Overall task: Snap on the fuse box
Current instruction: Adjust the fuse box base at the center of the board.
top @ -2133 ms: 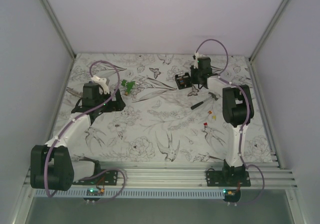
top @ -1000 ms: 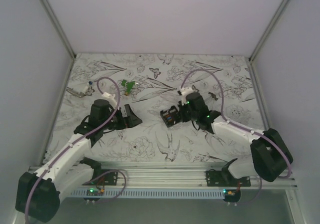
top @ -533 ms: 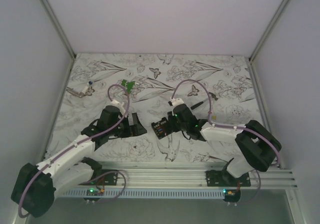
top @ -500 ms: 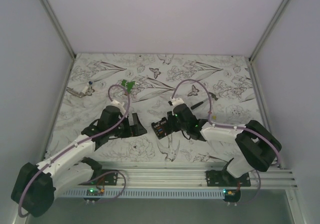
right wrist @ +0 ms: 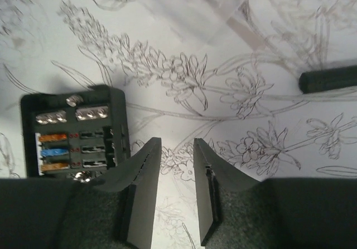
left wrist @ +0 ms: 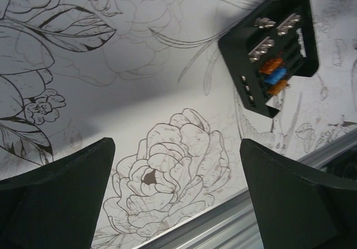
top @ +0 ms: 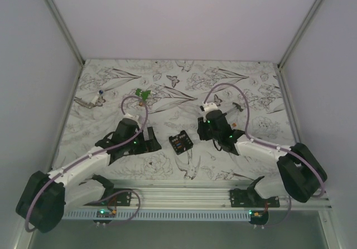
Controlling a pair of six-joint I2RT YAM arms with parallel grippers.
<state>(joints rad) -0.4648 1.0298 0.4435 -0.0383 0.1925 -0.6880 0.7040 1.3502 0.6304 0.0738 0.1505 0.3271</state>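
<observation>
The fuse box [top: 181, 142] is a small black square box lying flat on the flower-printed table, between the two grippers and touched by neither. Orange and blue fuses show in it in the left wrist view [left wrist: 273, 48] and the right wrist view [right wrist: 75, 132]. My left gripper [top: 148, 140] stands wide open just left of it, with only table between its jaws [left wrist: 177, 204]. My right gripper [top: 204, 131] sits just right of the box. Its jaws are a narrow gap apart with nothing between them [right wrist: 177, 188].
A small green piece [top: 143, 94] and a metal part [top: 89, 101] lie at the back left. A thin black tool [top: 233, 108] lies behind the right arm, its handle [right wrist: 329, 79] showing in the right wrist view. The aluminium rail [top: 184, 192] runs along the near edge.
My right gripper carried the fuse box toward the near middle, then opened and drew back to the right, leaving the box on the table. The left gripper shifted slightly toward it.
</observation>
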